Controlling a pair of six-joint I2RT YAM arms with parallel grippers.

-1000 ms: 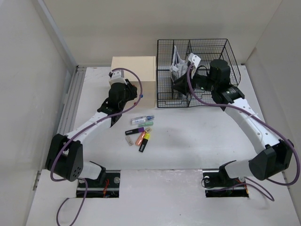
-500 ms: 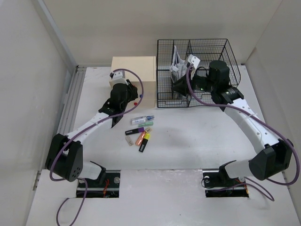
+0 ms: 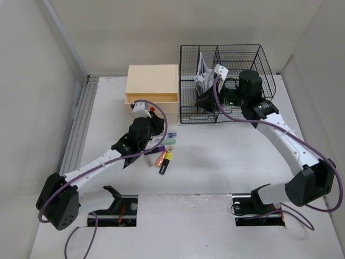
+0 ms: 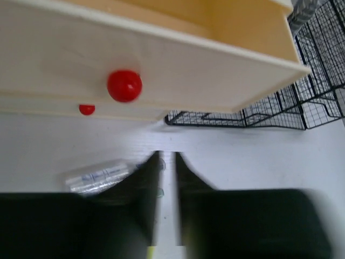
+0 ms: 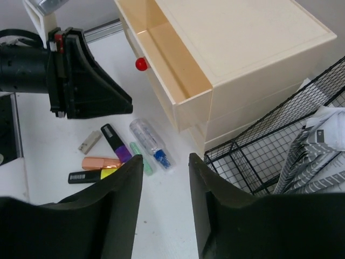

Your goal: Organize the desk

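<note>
The white bench (image 3: pixel 215 172) fills the floor of the scene, its ridged rail (image 3: pixel 78 124) running down the left edge. At the back right sits the black wire basket (image 3: pixel 188 110). Just left of it is the beige drawer box (image 3: pixel 152 80), top drawer (image 5: pixel 161 59) standing pulled out. The right hand (image 5: pixel 165 159) hangs by the basket's front-left part, jaws apart and gripping nothing. The left hand (image 4: pixel 167 156) is low in front of the drawer, fingers slightly apart and empty. On the bench below lies a cluster of markers (image 3: pixel 161 156) and a clear tube (image 5: pixel 146 132). A small red knob (image 4: pixel 124 86) sits on the drawer front.
</note>
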